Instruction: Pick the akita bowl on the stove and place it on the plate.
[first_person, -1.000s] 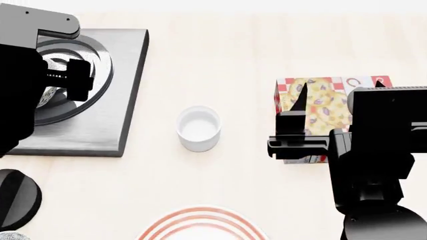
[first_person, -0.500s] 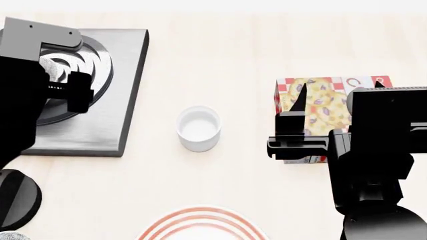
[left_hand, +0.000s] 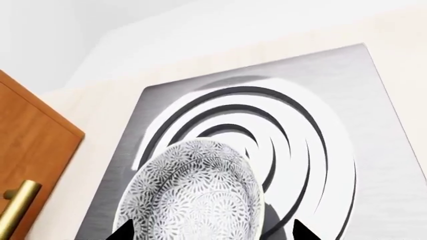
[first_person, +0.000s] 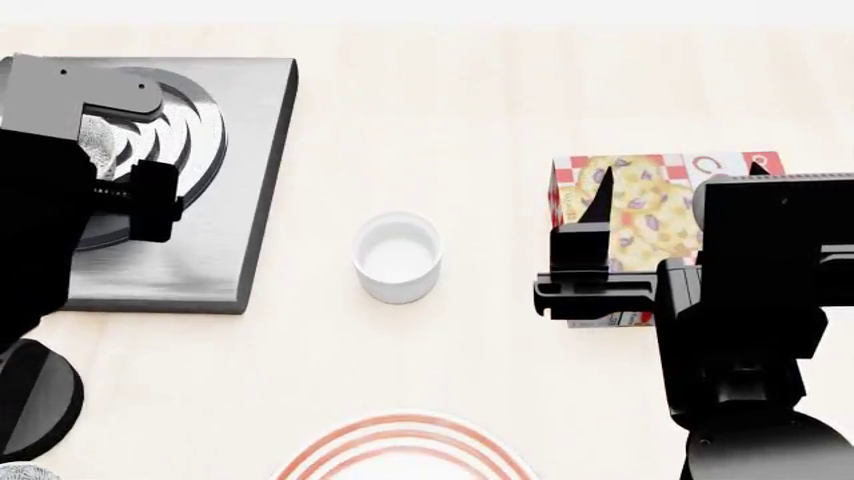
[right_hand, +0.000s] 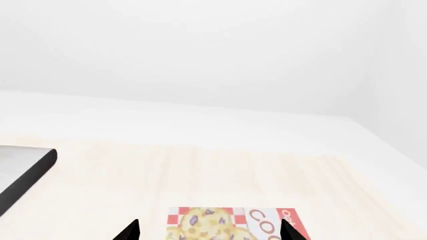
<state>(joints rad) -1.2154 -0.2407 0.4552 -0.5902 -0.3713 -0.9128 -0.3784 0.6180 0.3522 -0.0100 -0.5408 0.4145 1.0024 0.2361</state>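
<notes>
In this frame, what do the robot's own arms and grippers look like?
Both arms are blocky and matte black in the head view. The left arm carries a flat grey plate with small dark screw holes on top. The right gripper has slim, pointed black fingers on a black crossbar, backed by a boxy black housing. Wrist views show only black fingertips. No cables or markings show.

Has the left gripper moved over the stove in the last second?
Yes. In the head view the left gripper has shifted toward the stove's near edge and slightly left, uncovering more of the burner rings.
</notes>
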